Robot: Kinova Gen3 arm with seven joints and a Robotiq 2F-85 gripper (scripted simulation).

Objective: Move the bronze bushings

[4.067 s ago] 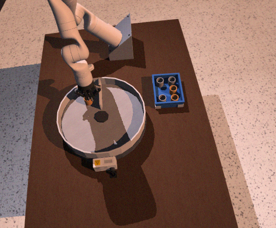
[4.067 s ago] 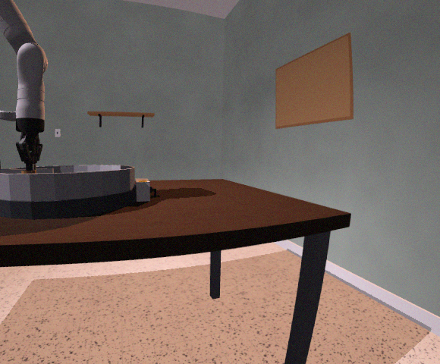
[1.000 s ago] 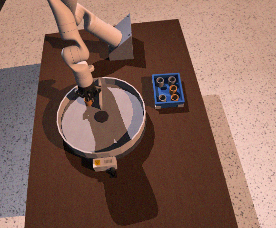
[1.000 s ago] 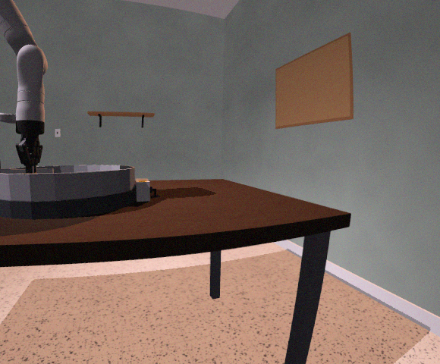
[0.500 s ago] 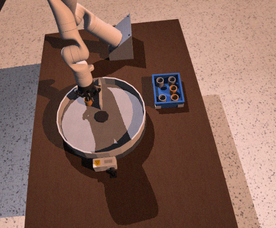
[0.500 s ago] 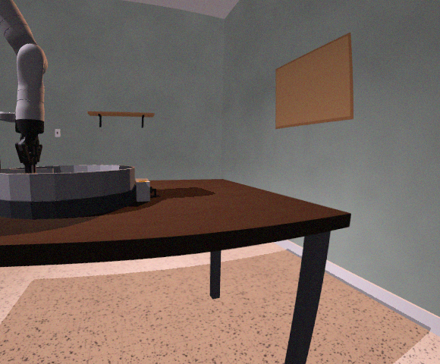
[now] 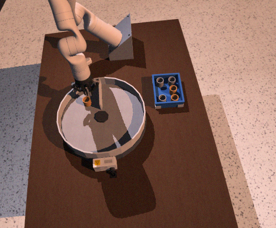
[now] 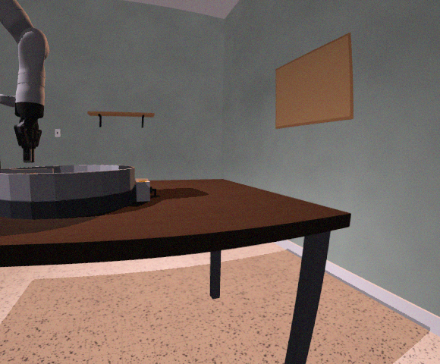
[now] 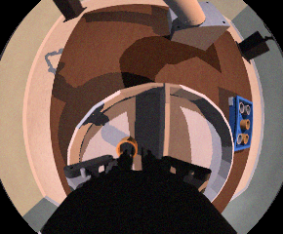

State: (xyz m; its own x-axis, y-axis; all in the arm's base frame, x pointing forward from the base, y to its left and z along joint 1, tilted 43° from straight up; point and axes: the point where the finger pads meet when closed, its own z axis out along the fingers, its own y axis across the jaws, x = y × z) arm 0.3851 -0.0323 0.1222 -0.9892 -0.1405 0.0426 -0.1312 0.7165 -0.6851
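One bronze bushing (image 7: 86,100) stands upright on the turntable's grey disc (image 7: 83,129), near the far left rim and away from the dark hub (image 7: 101,116). It also shows in the wrist view (image 9: 128,148). My gripper (image 7: 83,89) hangs just above it, clear of the rim in the side view (image 8: 28,156), with its fingers nearly together and holding nothing. The blue crate (image 7: 168,90) to the right holds two bronze bushings (image 7: 172,89) (image 7: 174,97) and three steel ones (image 7: 160,81) (image 7: 172,80) (image 7: 162,98), all upright.
The turntable has a raised rim all round (image 8: 61,189). A tan bar (image 7: 100,91) reaches from the far rim toward the hub, just right of the placed bushing. A control box (image 7: 104,164) sits at the turntable's near side. The arm's grey wedge mount (image 7: 122,41) stands behind.
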